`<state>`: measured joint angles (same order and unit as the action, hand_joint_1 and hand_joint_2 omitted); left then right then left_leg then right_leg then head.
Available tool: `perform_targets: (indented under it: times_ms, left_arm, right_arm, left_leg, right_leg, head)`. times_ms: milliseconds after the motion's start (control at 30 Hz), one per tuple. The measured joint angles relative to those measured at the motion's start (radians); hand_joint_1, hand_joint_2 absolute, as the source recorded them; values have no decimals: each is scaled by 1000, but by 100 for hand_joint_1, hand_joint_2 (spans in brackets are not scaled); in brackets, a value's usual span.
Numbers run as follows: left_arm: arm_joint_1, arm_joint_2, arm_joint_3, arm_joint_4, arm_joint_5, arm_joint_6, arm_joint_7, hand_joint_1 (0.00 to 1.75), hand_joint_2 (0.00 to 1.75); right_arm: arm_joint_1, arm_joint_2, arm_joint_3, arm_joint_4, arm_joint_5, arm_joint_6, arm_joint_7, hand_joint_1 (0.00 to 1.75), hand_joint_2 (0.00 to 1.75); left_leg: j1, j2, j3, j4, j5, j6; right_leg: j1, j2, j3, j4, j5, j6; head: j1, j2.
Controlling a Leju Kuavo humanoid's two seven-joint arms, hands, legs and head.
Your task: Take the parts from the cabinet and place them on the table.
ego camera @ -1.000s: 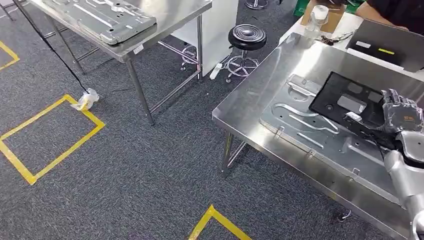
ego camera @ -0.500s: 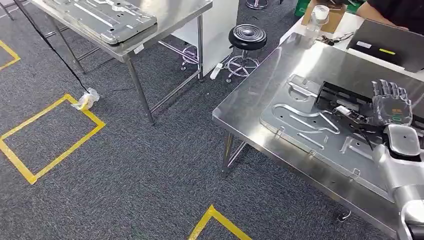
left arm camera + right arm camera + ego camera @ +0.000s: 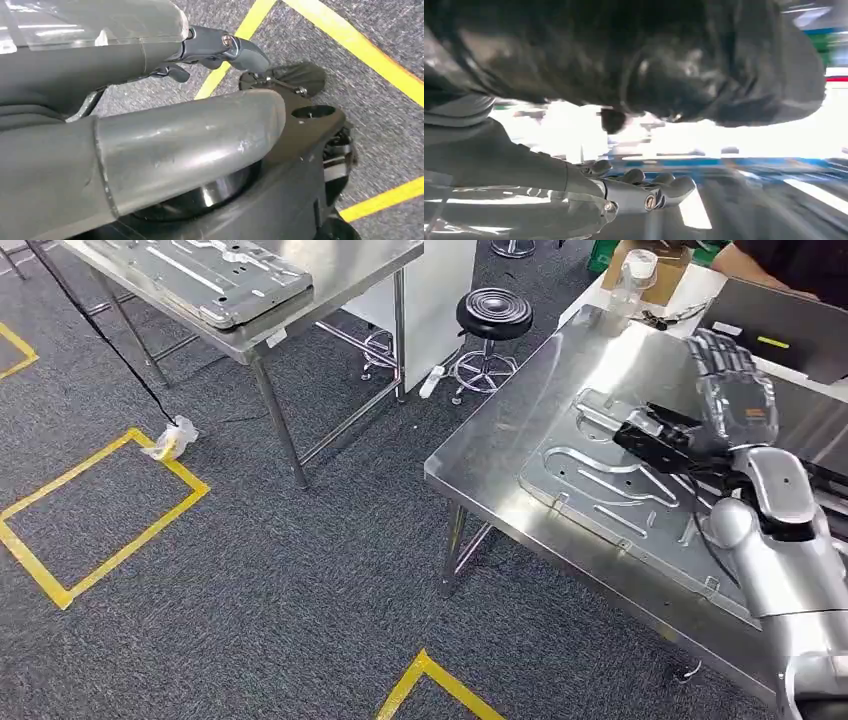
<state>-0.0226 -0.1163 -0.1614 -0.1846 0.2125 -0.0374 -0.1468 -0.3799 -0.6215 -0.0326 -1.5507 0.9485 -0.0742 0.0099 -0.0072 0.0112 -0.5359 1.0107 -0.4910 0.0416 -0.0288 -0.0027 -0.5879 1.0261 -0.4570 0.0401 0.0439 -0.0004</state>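
Steel counter [image 3: 500,455] at frame right carries grey stamped metal panel [image 3: 600,490]. Black part [image 3: 660,435] lying on panel, right hand [image 3: 735,395] open. Risk: part slips, scrapes panel. Left hand [image 3: 220,47] hangs over floor, fingers curled, empty.

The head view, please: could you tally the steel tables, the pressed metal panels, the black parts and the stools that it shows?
Steel tables: 2, the far table and the near table.
Pressed metal panels: 2, the far panel and the near panel.
Black parts: 1, the black part.
Stools: 3, the black-seated stool and the two partly seen stools.
Total: 8.
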Motion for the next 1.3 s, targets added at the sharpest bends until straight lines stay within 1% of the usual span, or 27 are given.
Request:
perform_targets:
  times_ms: [67, 133, 267, 433, 533, 567, 600, 633, 667, 700, 733, 767, 800, 833, 867, 900, 933, 967, 1033, 1067, 1100, 1133, 1167, 1200, 1233, 1267, 1300]
  left_arm:
    - [-1, -3, 0, 0, -1, 1, -10, 0, 0]
    - [-2, -9, 0, 0, -2, 2, -15, 0, 0]
    - [0, -15, 0, 0, -3, 3, -19, 0, 0]
    - [-2, -26, 0, 0, -6, 14, -21, 0, 0]
    - [-2, -30, 0, 0, -7, 18, -13, 0, 0]
    - [-2, -34, 1, 0, -7, 18, -11, 0, 0]
    - [-2, -35, 1, 0, -8, 18, -10, 0, 0]
    - [-3, -36, 1, 0, -8, 18, -9, 0, 0]
    - [-2, -37, 1, 0, -10, 18, -8, 0, 0]
    - [-2, -38, 2, 0, -12, 18, -7, 0, 0]
    - [-1, -39, 2, 0, -13, 18, -5, 0, 0]
    - [-1, -39, 2, 0, -16, 21, -4, 0, 0]
    - [-1, -40, 2, 0, -16, 24, -2, 0, 0]
    - [-1, -44, 2, 0, -19, 31, 1, 0, 0]
    - [-1, -47, 2, 0, -22, 38, 3, 0, 0]
    - [-2, -50, 2, 0, -23, 42, 5, 0, 0]
    - [-4, -52, 3, 0, -24, 43, 8, 0, 0]
    - [-4, -52, 3, 0, -24, 45, 10, 0, 0]
    - [-2, -53, 3, 0, -26, 50, 10, 0, 0]
    - [-2, -52, 4, 0, -25, 51, 11, 0, 0]
    - [-2, -52, 5, 0, -25, 51, 12, 0, 0]
    - [-5, -52, 6, 0, -26, 52, 14, 0, 0]
    - [-5, -52, 6, 0, -25, 52, 15, 0, 0]
    - [-4, -51, 7, 0, -25, 52, 15, 0, 0]
    - [-4, -50, 7, 0, -25, 52, 15, 0, 0]
    - [-5, -50, 8, 0, -25, 52, 15, 0, 0]
    - [-4, -49, 9, 0, -25, 52, 15, 0, 0]
  right_arm:
    - [-17, 15, 68, -86, -42, 53, -2, 0, 0]
    - [-27, 28, 144, -159, -57, 75, -1, 0, 0]
    - [-50, 48, 243, -250, -68, 60, -18, 0, 0]
    - [-49, 67, 367, -339, -21, 21, -23, 0, 0]
    - [-23, 81, 449, -377, 43, -20, -25, 0, 0]
    - [-10, 86, 480, -387, 72, -38, -25, 0, 0]
    - [1, 89, 496, -390, 84, -47, -25, 0, 0]
    - [8, 94, 521, -396, 98, -62, -21, 0, 0]
    - [13, 96, 535, -397, 107, -73, -19, 0, 0]
    - [25, 99, 555, -399, 121, -89, -19, 0, 175]
    - [41, 103, 578, -401, 136, -105, -19, 0, 175]
    - [59, 107, 602, -404, 148, -122, -19, 0, 175]
    - [73, 112, 625, -406, 159, -137, -21, 0, 175]
    - [90, 120, 649, -412, 170, -161, -23, 0, 175]
    - [104, 127, 668, -415, 176, -184, -23, 0, 175]
    - [117, 136, 689, -415, 181, -205, -23, 0, 175]
    - [132, 145, 709, -414, 181, -220, -23, 0, 175]
    - [149, 150, 725, -413, 169, -234, -24, 0, 175]
    - [188, 184, 763, -398, 102, -240, -43, 0, 175]
    - [205, 202, 776, -382, 58, -242, -54, 0, 175]
    - [225, 223, 784, -363, 31, -247, -64, 0, 175]
    - [243, 241, 790, -339, 20, -260, -76, 0, 175]
    - [258, 256, 796, -310, 16, -271, -89, 0, 175]
    - [269, 266, 801, -291, 13, -278, -97, 0, 175]
    - [278, 273, 804, -281, 10, -282, -100, 0, 175]
    - [288, 286, 810, -258, -4, -282, -106, 0, 175]
    - [302, 298, 811, -234, -30, -275, -109, 0, 175]
  left_leg:
    - [0, 1, 1, 0, 0, 0]
    - [0, -1, 5, 0, 2, -2]
    - [-1, -3, 1, 6, 2, -3]
    - [-2, -3, -5, 13, 0, 0]
    - [-1, -3, -7, 12, 3, 7]
    - [8, -2, 0, -5, 13, 16]
    - [11, -4, 3, -12, 19, 19]
    - [11, -6, 1, -15, 23, 23]
    - [11, -6, -2, -15, 24, 23]
    - [10, -9, -4, -14, 24, 23]
    - [10, -15, -5, -13, 24, 23]
    - [10, -23, -5, -13, 24, 22]
    - [10, -32, -4, -11, 23, 21]
    - [11, -42, -3, -8, 22, 19]
    - [13, -54, -1, -4, 19, 14]
    - [16, -62, -2, 0, 15, 8]
    - [10, -71, -12, 8, 15, -1]
    - [17, -82, -18, 5, 18, -7]
    - [23, -100, -19, 1, 21, -23]
    - [19, -112, -18, -3, 21, -33]
    - [21, -87, -22, 16, 8, -35]
    - [16, -53, -41, 57, -19, -35]
    - [16, -35, -81, 132, -59, -37]
    - [16, -29, -118, 203, -92, -38]
    - [16, -27, -150, 265, -114, -40]
    - [16, -27, -175, 312, -123, -41]
    - [16, -25, -171, 301, -102, -41]
  right_leg:
    - [0, 0, -1, 0, 0, 0]
    - [1, -2, -1, 0, 0, 0]
    - [-1, -4, -2, -1, 2, 1]
    - [-1, -5, -2, -1, 5, 6]
    - [0, -4, 1, -11, 12, 16]
    - [1, -3, 3, -12, 10, 20]
    - [-2, -2, -1, 0, -2, 20]
    - [-1, -2, -29, 56, -45, 22]
    - [-2, -2, -63, 130, -86, 25]
    - [-2, -1, -101, 214, -122, 28]
    - [-2, -1, -128, 275, -140, 29]
    - [-3, -1, -136, 294, -133, 29]
    - [-4, -1, -121, 262, -103, 28]
    - [-5, 1, -81, 185, -56, 26]
    - [-6, 11, -29, 82, -6, 24]
    - [-9, 51, 10, 9, -4, 15]
    - [-8, 87, 13, -2, -10, 11]
    - [-4, 78, 9, 2, -12, 5]
    - [3, 62, 11, -1, -15, -9]
    - [-1, 49, 18, -10, -12, -19]
    - [-5, 33, 27, -20, -8, -27]
    - [-3, 24, 32, -25, -9, -37]
    - [1, 9, 32, -25, -10, -44]
    - [4, -3, 31, -24, -12, -47]
    - [7, -14, 32, -23, -14, -49]
    - [10, -28, 32, -22, -15, -50]
    - [11, -41, 33, -22, -17, -51]
  head:
    - [0, 0]
    - [0, 0]
    - [0, 0]
    - [0, 0]
    - [0, 0]
    - [0, 0]
    - [0, 0]
    - [0, 0]
    - [0, 0]
    - [0, 0]
    - [0, 0]
    - [1, 0]
    - [0, 0]
    - [0, 0]
    - [1, 0]
    - [0, 0]
    - [0, 0]
    - [0, 0]
    - [0, 0]
    - [0, 0]
    - [0, 0]
    - [-2, 0]
    - [-2, 0]
    - [-2, 0]
    - [-1, 0]
    - [-2, 0]
    - [-2, 0]
